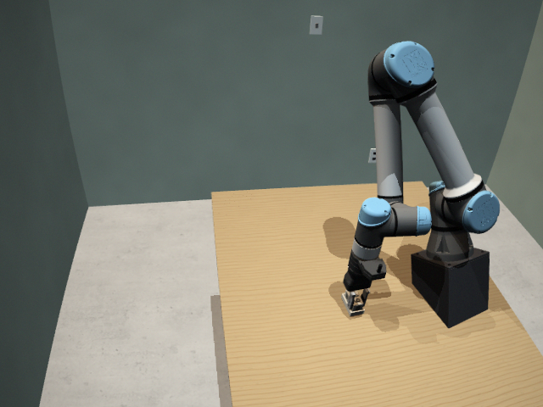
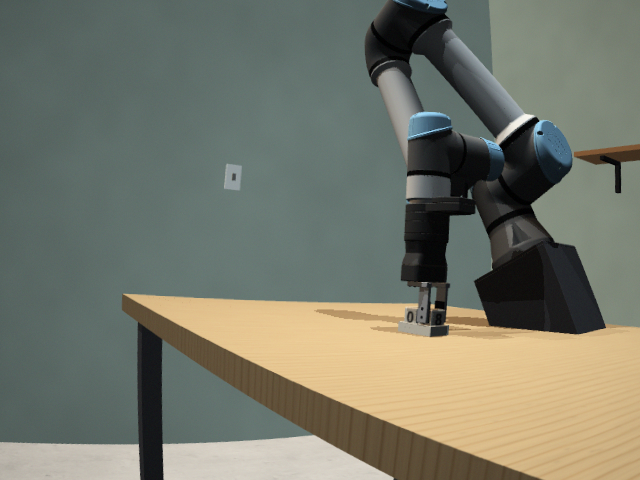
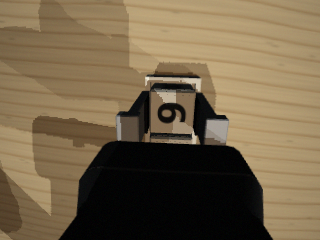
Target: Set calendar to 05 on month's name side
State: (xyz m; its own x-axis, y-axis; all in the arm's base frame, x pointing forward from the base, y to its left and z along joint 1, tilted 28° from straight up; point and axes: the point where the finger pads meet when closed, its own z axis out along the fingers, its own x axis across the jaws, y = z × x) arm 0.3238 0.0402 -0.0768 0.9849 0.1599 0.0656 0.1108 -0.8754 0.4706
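Note:
A small grey calendar tray (image 2: 419, 329) (image 1: 349, 311) (image 3: 172, 78) lies flat on the wooden table (image 2: 320, 361), close in front of the robot's base. Two cubes stand side by side in it. In the exterior view the left cube (image 2: 409, 316) shows a 0 and the right cube (image 2: 438, 318) shows an 8. My gripper (image 2: 433, 313) (image 1: 355, 301) (image 3: 171, 105) points straight down and is shut on the right cube (image 3: 171, 112), level with the other. Its top face shows a 6 or 9 in the wrist view. The left cube is hidden there.
The robot's black base block (image 1: 451, 284) (image 2: 537, 294) stands on the table just right of the tray. The table's left edge (image 1: 216, 280) drops to the concrete floor. A small shelf (image 2: 610, 153) hangs on the right wall.

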